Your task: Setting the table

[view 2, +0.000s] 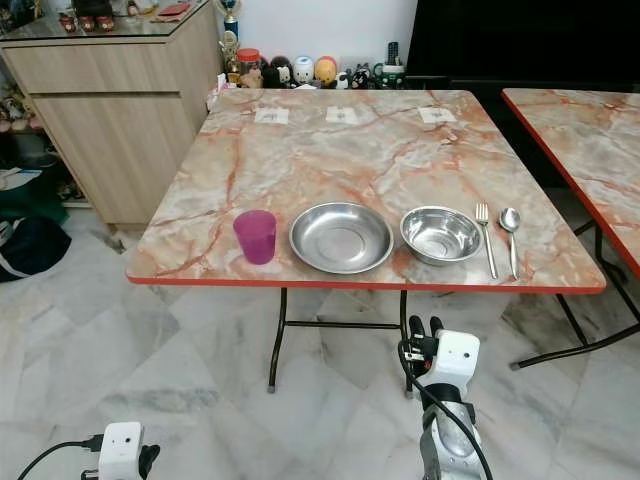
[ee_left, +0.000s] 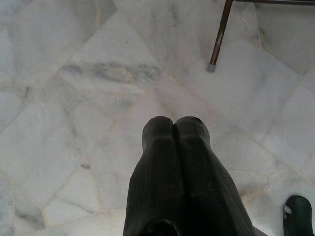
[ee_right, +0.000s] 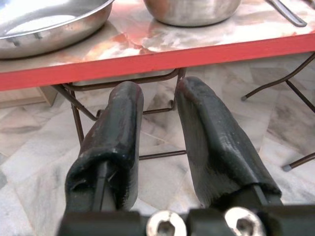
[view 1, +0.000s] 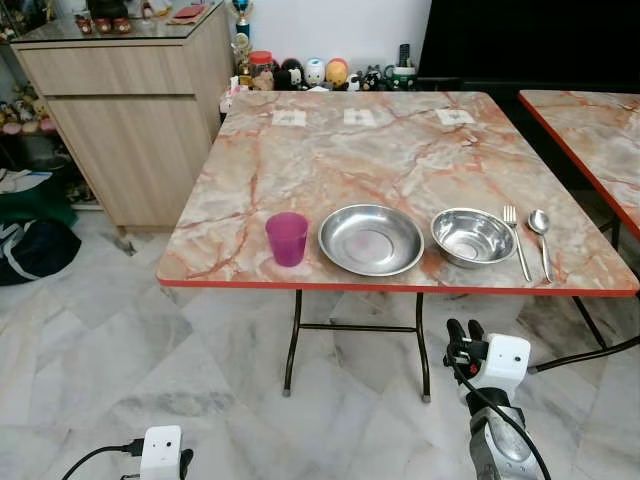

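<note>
From my head I look down on the table. Along its near edge sit a cup, a plate, a bowl, then a fork and spoon, both lying with their long axes pointing away from me. My right pincer is raised below that edge, under the bowl and fork, so I judge this arm the nearer one for the cutlery. My left pincer hangs low, well off from the cup.

Along my left wrist, the fingers are pressed together over bare floor.

Along my right wrist, the fingers are spread with nothing between them; the table's red edge, plate and bowl lie just above and ahead.
</note>
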{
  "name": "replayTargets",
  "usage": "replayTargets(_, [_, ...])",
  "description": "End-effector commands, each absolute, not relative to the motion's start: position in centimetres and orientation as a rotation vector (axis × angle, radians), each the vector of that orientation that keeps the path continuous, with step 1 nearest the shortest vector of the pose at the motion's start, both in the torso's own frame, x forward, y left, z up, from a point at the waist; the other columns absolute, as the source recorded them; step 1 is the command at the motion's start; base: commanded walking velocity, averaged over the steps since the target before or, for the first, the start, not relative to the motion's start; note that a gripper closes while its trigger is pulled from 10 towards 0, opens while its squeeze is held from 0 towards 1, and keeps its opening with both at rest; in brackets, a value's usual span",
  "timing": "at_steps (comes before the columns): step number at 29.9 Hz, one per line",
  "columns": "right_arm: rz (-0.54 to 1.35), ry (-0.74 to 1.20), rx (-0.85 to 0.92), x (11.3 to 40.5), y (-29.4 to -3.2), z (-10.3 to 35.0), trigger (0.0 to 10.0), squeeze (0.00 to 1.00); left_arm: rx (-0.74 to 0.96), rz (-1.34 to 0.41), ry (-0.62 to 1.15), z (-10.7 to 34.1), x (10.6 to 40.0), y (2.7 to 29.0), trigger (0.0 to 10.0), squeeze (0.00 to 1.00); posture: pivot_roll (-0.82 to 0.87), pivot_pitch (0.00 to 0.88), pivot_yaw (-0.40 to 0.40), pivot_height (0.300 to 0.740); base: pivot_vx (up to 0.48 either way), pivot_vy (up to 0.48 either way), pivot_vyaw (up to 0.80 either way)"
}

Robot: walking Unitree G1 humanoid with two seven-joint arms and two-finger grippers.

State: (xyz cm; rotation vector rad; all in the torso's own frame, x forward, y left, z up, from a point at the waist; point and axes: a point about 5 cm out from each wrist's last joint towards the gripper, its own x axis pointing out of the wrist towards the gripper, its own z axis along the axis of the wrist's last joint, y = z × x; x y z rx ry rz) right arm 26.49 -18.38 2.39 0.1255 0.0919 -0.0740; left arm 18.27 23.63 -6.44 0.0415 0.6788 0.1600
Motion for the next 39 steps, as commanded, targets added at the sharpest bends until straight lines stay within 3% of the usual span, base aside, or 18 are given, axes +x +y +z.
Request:
replayTargets(1, [-0.071, 0.089, 0.109, 26.7, -18.3, 2.7, 10.0, 0.00, 0.040, 0.172, 0.700, -6.5, 18.1, 24.0, 10.0, 0.00, 0.02, 0.000, -0.006, 0.740, 0.000, 0.000, 0.00])
replayTargets(20, [-0.059, 0.046, 0.081, 27.4, -17.9, 3.9, 10.0, 0.00, 0.028, 0.169, 0.711, -6.7, 18.1, 23.6, 10.0, 0.00, 0.03, 0.000, -0.004, 0.740, 0.000, 0.000, 0.74])
replayTargets(28, [-0.127, -0.007, 0.116, 27.5, -18.6, 4.8, 10.0, 0.00, 0.030, 0.157, 0.714, -6.8, 18.1, 23.3, 10.0, 0.00, 0.03, 0.000, -0.008, 0.740, 0.000, 0.000, 0.00])
replayTargets(29, [-0.132, -0.014, 0.125, 27.5, -18.7, 5.0, 10.0, 0.80, 0.030, 0.156, 0.714, -6.8, 18.1, 23.3, 10.0, 0.00, 0.03, 0.000, -0.008, 0.740, 0.000, 0.000, 0.00])
replayTargets(30, [-0.132, -0.020, 0.129, 27.4, -18.7, 5.1, 10.0, 1.00, 0.030, 0.155, 0.715, -6.8, 18.1, 23.3, 10.0, 0.00, 0.03, 0.000, -0.008, 0.740, 0.000, 0.000, 0.00])
replayTargets(39, [-0.164, -0.041, 0.125, 28.2, -19.3, 5.9, 10.0, 1.00, 0.026, 0.155, 0.721, -6.9, 17.9, 23.2, 10.0, 0.00, 0.03, 0.000, -0.010, 0.740, 0.000, 0.000, 0.00])
